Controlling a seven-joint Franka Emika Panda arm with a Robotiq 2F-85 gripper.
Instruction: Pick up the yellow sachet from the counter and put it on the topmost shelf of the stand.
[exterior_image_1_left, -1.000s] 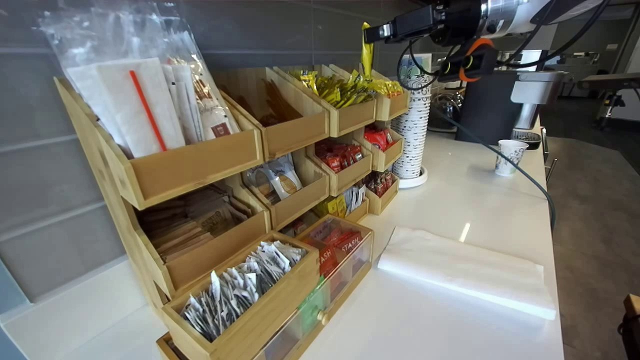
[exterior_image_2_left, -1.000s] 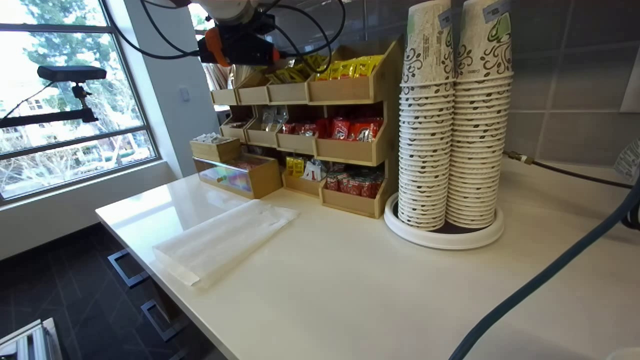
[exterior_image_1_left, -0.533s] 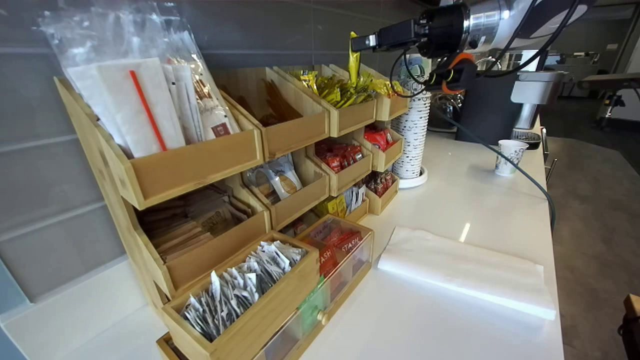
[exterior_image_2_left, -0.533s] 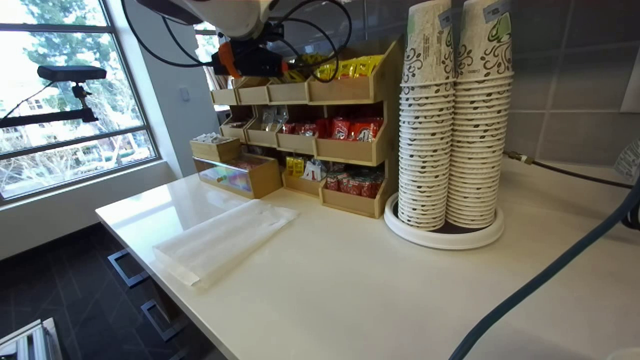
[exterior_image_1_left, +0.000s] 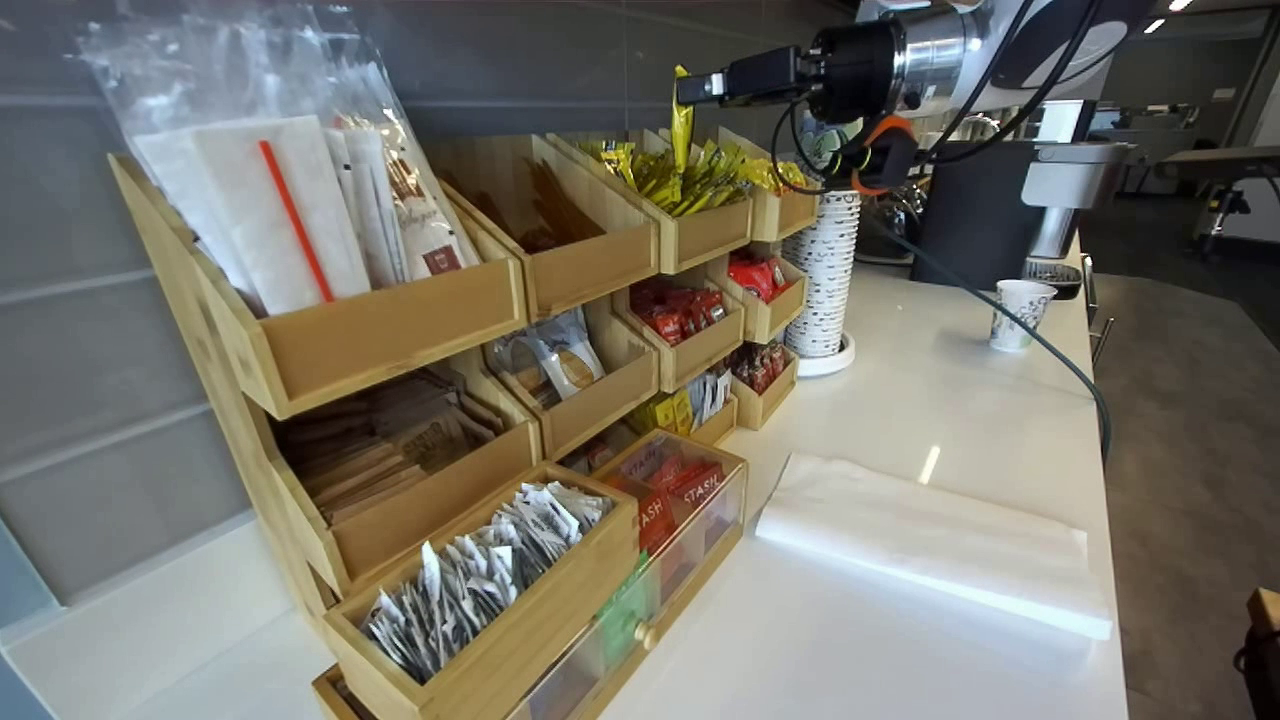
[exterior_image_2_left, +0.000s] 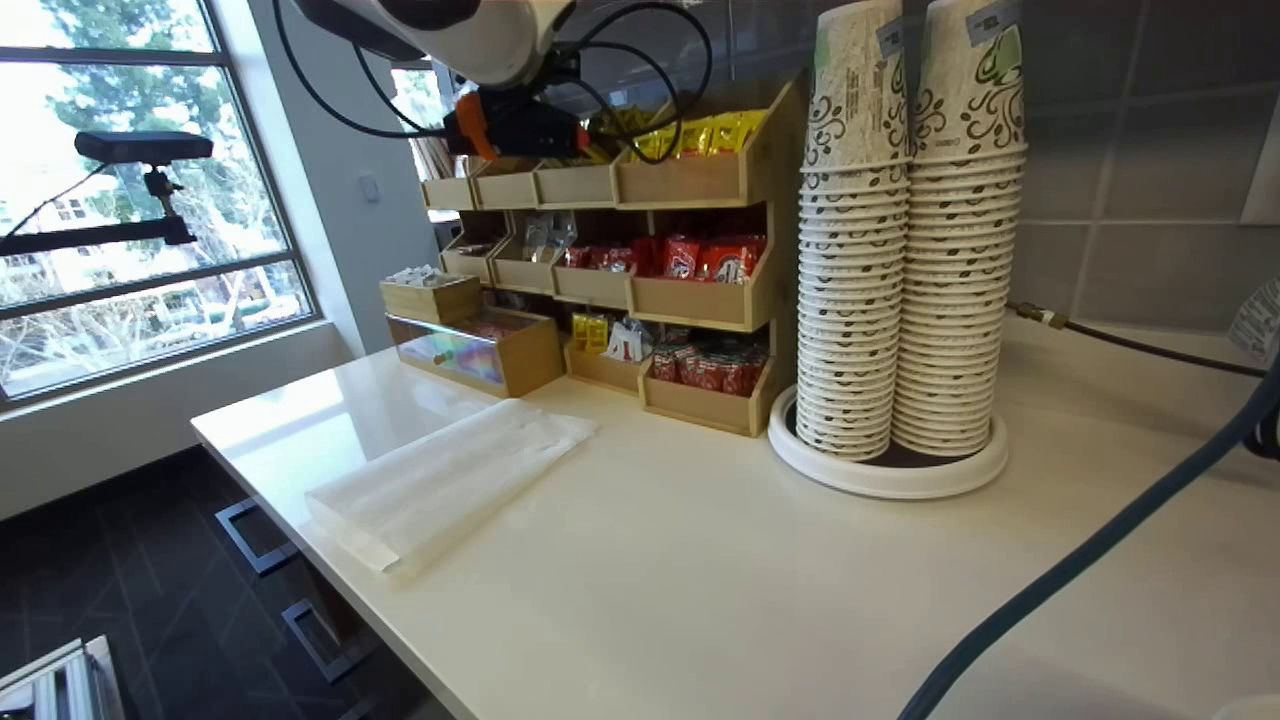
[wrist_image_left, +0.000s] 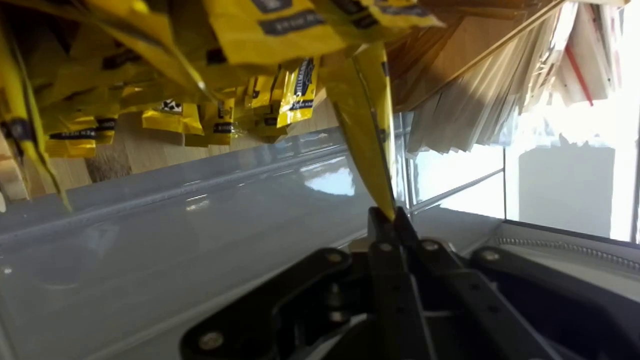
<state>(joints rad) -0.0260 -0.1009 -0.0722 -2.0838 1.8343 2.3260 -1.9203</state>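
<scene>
My gripper (exterior_image_1_left: 690, 90) is shut on one end of the yellow sachet (exterior_image_1_left: 682, 125). The sachet hangs nearly upright over the top-shelf bin of yellow packets (exterior_image_1_left: 690, 180) on the wooden stand (exterior_image_1_left: 590, 268). Its lower end overlaps the packets in view; I cannot tell whether it touches them. In the wrist view the fingertips (wrist_image_left: 389, 215) pinch the sachet's tip (wrist_image_left: 365, 125), and the bin's packets (wrist_image_left: 175, 115) fill the upper left. The stand also shows in an exterior view (exterior_image_2_left: 680, 180), where the wrist and cables hide the fingertips and I cannot make out the held sachet.
Stacked paper cups (exterior_image_2_left: 850, 300) stand beside the stand on a round white base. A bin of brown stirrers (exterior_image_1_left: 560, 200) and a bag of napkins and straws (exterior_image_1_left: 270, 200) share the top shelf. A white folded cloth (exterior_image_1_left: 930, 540) lies on the counter. The tiled wall (exterior_image_1_left: 520, 60) is close behind.
The gripper has moved left and slightly down in an exterior view with the sachet still held. The sachet has gone from the bin's right part to its middle.
</scene>
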